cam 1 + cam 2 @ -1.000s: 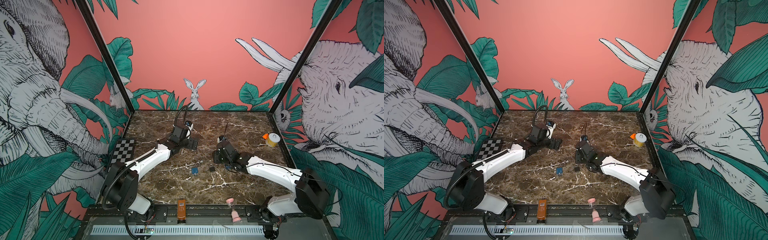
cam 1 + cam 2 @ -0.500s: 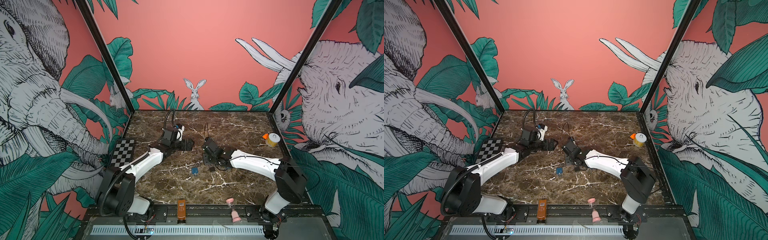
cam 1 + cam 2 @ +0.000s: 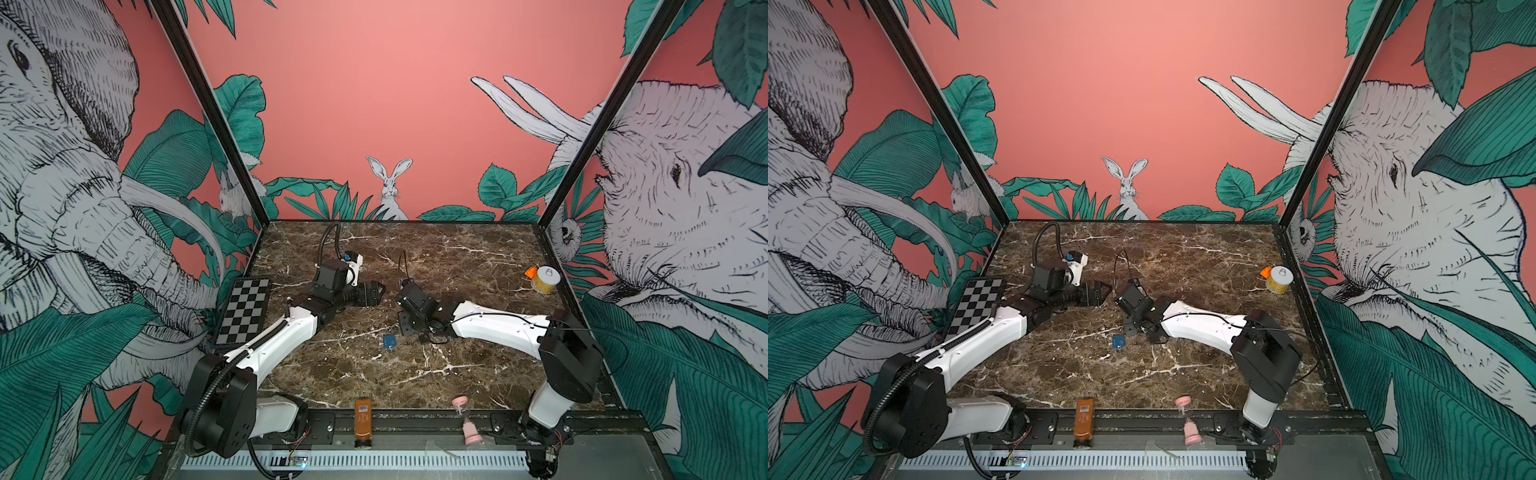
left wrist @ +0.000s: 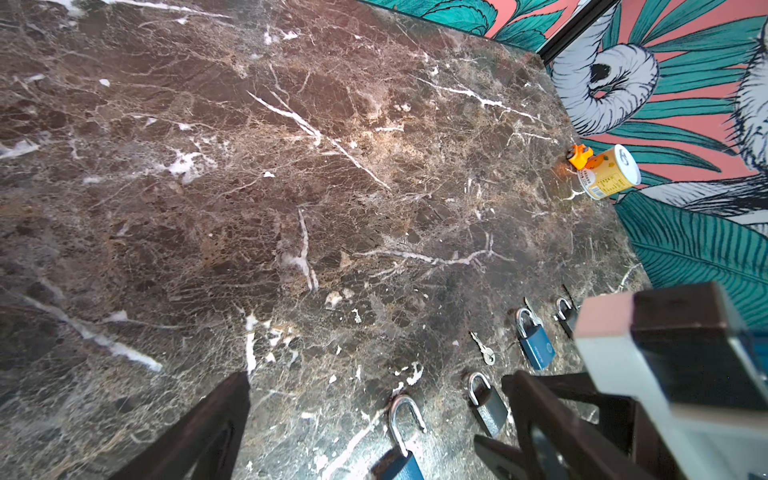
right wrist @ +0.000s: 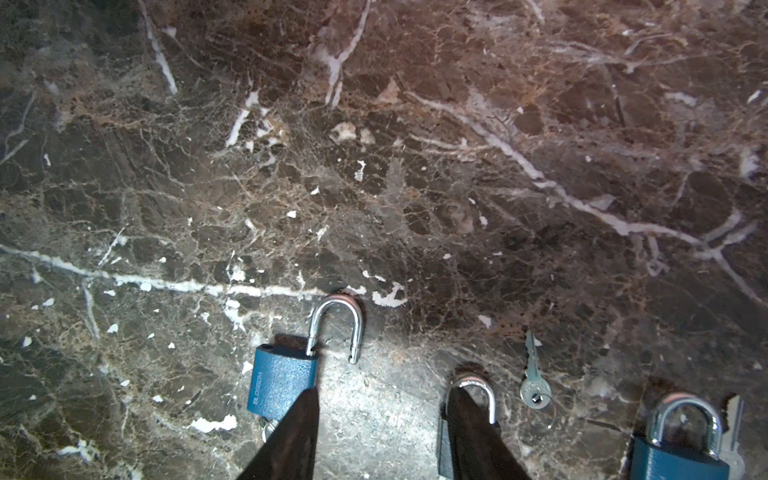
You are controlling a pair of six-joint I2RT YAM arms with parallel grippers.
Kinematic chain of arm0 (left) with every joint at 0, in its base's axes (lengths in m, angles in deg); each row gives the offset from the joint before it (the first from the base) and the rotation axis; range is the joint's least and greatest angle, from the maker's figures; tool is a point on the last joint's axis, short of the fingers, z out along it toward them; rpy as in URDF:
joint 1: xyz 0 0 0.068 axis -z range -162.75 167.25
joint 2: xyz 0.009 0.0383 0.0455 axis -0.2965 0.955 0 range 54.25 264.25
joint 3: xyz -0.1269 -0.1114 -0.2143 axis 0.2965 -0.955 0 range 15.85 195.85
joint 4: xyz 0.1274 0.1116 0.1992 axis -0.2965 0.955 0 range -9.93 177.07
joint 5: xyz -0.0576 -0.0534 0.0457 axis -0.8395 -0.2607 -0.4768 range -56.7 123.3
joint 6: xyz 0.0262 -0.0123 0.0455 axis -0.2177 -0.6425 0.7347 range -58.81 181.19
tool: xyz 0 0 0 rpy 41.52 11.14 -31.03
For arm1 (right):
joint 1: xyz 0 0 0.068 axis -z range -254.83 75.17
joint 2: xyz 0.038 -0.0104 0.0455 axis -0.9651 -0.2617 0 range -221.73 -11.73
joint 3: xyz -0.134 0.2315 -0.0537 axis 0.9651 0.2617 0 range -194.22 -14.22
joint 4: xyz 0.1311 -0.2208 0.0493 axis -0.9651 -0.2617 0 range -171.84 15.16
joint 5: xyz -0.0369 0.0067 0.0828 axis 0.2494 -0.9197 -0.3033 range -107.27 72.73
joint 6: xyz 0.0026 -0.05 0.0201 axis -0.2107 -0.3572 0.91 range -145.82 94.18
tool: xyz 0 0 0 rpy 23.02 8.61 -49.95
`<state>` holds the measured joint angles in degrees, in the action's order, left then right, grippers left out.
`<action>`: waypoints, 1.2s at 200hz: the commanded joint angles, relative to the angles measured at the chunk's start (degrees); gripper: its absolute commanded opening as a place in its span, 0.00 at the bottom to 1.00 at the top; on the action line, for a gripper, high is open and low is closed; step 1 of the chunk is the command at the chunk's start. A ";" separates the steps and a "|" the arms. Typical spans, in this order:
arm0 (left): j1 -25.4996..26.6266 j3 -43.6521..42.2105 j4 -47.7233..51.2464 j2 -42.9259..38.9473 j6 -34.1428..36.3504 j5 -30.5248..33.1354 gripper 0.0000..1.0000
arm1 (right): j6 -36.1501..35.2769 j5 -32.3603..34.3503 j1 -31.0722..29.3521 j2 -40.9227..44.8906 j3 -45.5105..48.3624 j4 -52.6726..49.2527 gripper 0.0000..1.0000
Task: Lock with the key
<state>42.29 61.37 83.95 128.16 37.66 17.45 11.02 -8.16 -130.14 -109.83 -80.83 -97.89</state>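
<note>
Target looked like the open blue padlock (image 5: 286, 374), flat on the desk (image 5: 374, 166) about mid-scene. Its shackle (image 5: 336, 324) was swung out and clear of the body, so judged not yet locked. Something silvery showed at its base, maybe a key, too small to tell. A row ran right from it: grey padlock (image 5: 473, 395), loose key (image 5: 535, 384) on a ring, closed blue padlock (image 5: 681, 440). The right gripper (image 5: 382, 432) sat low over the desk, jaws partly apart, only bare desk between them. One finger overlapped a corner of the open padlock's body and the other overlapped the grey padlock; contact could not be told. Judged it was lining up on the row, padlock or key unclear. The left gripper (image 4: 374, 378) was spread wide and empty, a bit left of and farther back than the padlock, aimed right along the row, probably placed to brace the body while the other arm worked. Risks: thin key lying flat on hard marble, awkward pinch; padlock likely to slide if nudged.
</note>
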 commanded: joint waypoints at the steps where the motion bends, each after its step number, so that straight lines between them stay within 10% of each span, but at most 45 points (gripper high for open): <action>1: -0.51 -1.08 -2.12 -0.72 -0.55 -1.60 0.98 | 0.38 -0.05 -0.94 -0.76 -1.46 -0.15 0.52; 75: -0.97 -4.27 -8.65 0.31 -3.13 -4.75 0.98 | 1.52 1.03 -2.76 1.78 2.94 1.28 0.66; 240: -10.01 -9.89 -11.44 -3.53 -5.57 -8.11 0.97 | 0.27 -2.70 -5.93 -12.16 -11.49 -5.41 0.56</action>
<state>32.78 52.71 73.85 127.07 32.24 10.06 12.02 -11.73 -135.34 -120.89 -89.93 -99.79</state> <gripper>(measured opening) 0.974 0.574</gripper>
